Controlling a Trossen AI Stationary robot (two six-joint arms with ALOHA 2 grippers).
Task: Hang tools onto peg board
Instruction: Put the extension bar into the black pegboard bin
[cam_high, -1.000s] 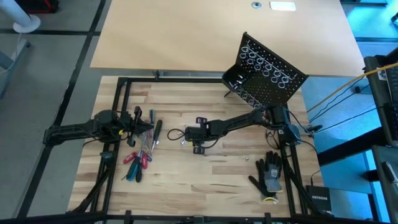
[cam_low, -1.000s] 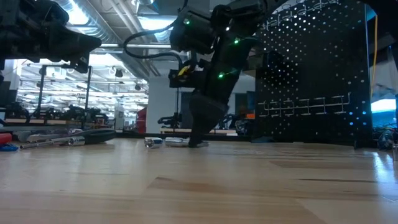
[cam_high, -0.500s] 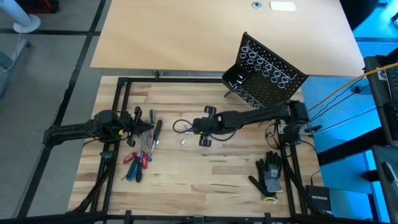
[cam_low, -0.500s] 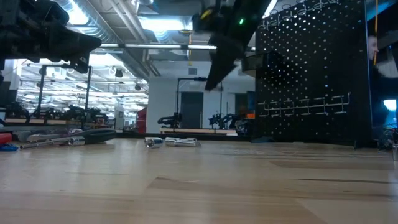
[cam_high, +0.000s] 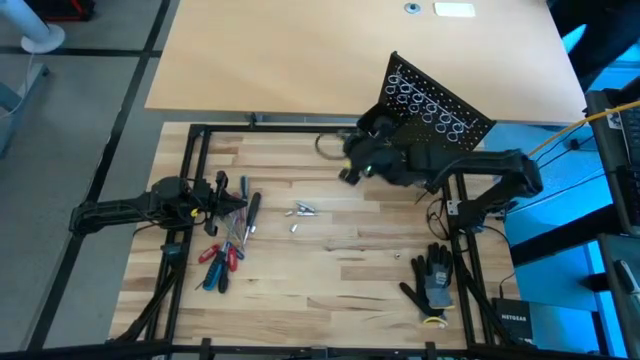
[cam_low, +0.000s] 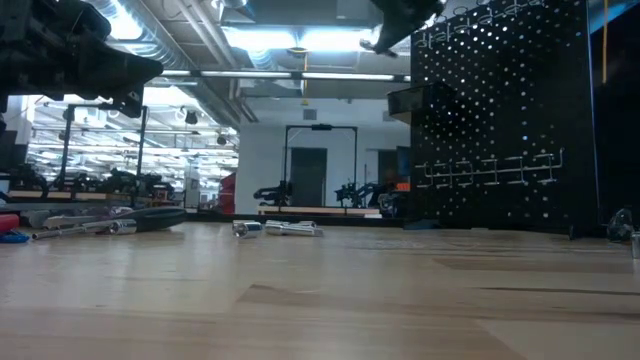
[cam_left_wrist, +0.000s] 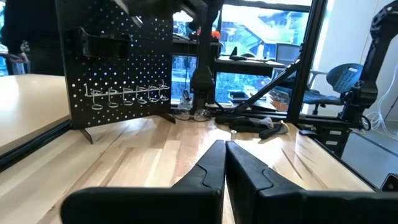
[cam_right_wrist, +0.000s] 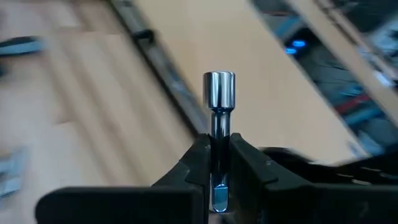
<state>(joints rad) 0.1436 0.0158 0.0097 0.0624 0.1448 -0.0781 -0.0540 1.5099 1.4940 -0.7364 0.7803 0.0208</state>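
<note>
My right gripper (cam_high: 347, 172) is raised high over the table's far side, just left of the black peg board (cam_high: 432, 118), and is shut on a small silver bit (cam_right_wrist: 219, 93). In the low view only its tip (cam_low: 392, 22) shows, at the top beside the peg board (cam_low: 500, 120). Four more silver bits (cam_high: 300, 212) lie on the table's middle. Screwdrivers with red, blue and black handles (cam_high: 225, 250) lie at the left. My left gripper (cam_left_wrist: 224, 157) is shut with nothing in it, level above the table beside those tools. My right gripper pinches the bit's thin shaft (cam_right_wrist: 217, 134) between its two fingers. The bit lies along the fingers, and its wider round head (cam_right_wrist: 219, 88) sticks out past the fingertips. It is lifted clear of the table.
A black-and-grey glove (cam_high: 432, 280) lies at the near right. The peg board stands tilted at the far right on thin legs, with rows of wire rings (cam_left_wrist: 127, 96). A black frame (cam_high: 195, 180) borders the wooden tabletop.
My right gripper has risen from the table's middle with the silver bit and swung toward the far edge and the peg board, tipping its fingers up and rolling. The four other silver bits have stayed on the table.
</note>
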